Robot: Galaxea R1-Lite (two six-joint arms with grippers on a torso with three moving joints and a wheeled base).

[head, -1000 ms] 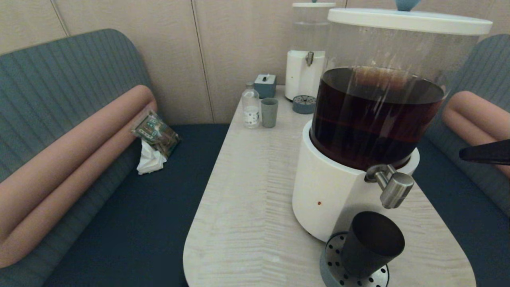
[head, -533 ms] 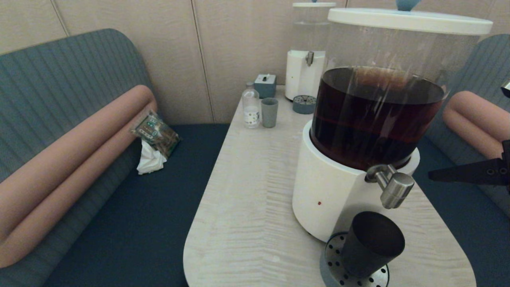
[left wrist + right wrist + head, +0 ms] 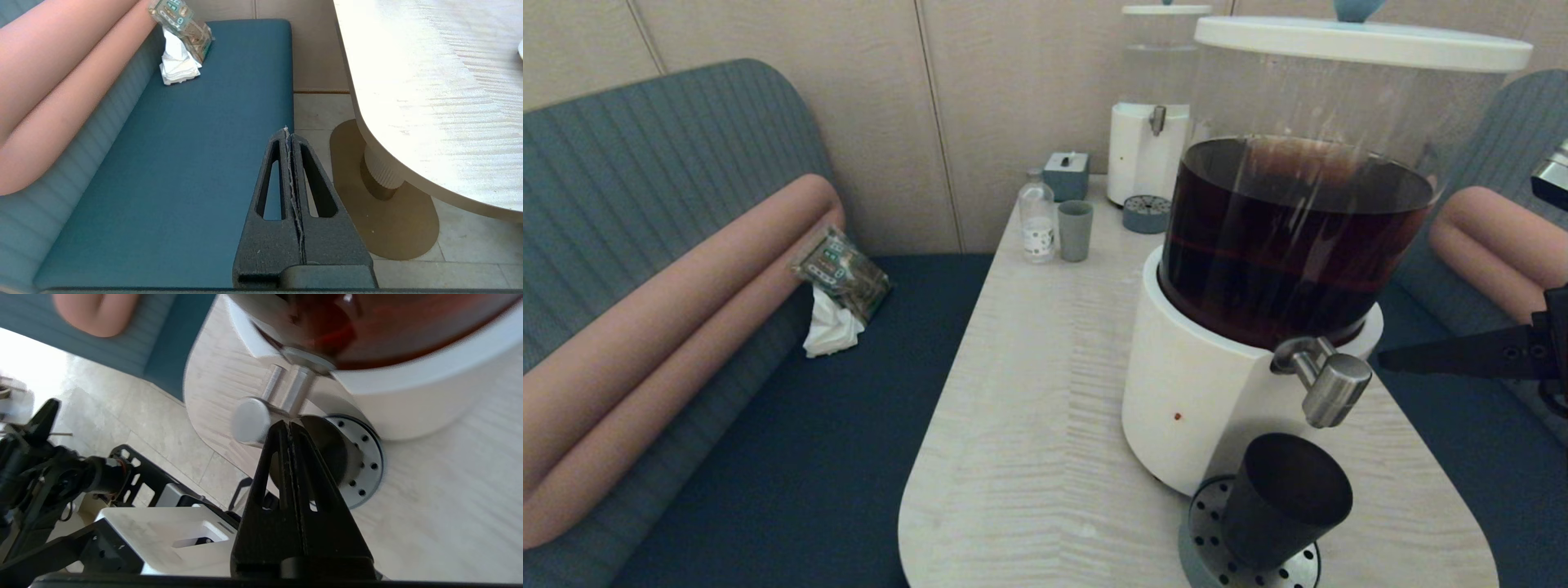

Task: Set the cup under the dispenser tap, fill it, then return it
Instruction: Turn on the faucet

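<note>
With the cup (image 3: 1286, 500) already on the drip tray (image 3: 1207, 535) under the tap (image 3: 1327, 382), the right claw (image 3: 1388, 360), pressed shut and empty, has advanced toward the tap's right side, likely to open it, while the left claw (image 3: 289, 136) stays parked shut.

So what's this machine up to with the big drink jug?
A black cup already stands on the round drip tray under the steel tap of the dispenser holding dark liquid. The right gripper, fingers pressed shut and holding nothing, points at the tap from the side without touching it. The left gripper is parked, shut, beside the table, over the blue bench.
</note>
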